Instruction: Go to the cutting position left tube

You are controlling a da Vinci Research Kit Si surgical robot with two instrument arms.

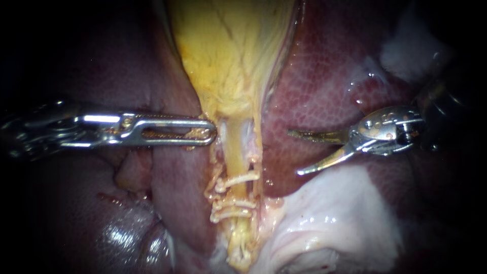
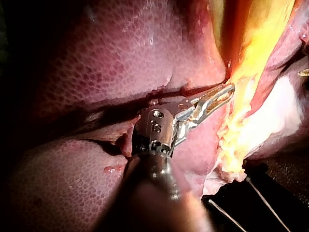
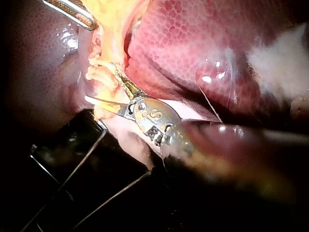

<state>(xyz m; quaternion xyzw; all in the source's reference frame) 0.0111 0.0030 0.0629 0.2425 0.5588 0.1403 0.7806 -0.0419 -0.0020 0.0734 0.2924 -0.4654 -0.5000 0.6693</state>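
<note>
**Blades released, well right of the left tube**

My left instrument comes in from a dark margin where its shaft is hard to make out. Its end effector is clenched, the tip touching the yellow edge where the gallbladder narrows. From above I cannot tell whether any tissue is pinched inside.

Just right of that tip the left tube runs downward, yellow, with a paler strand close beside it. White clips cross it lower down. Below them it sinks into ragged tissue and its end is hidden.

An open stretch of liver lies to the right, with pale tissue bordering it below. Over the liver is my right instrument. Its end effector is released, two curved blades spread wide and pointing at the tube, holding nothing. Its shaft is lost in shadow.
</note>
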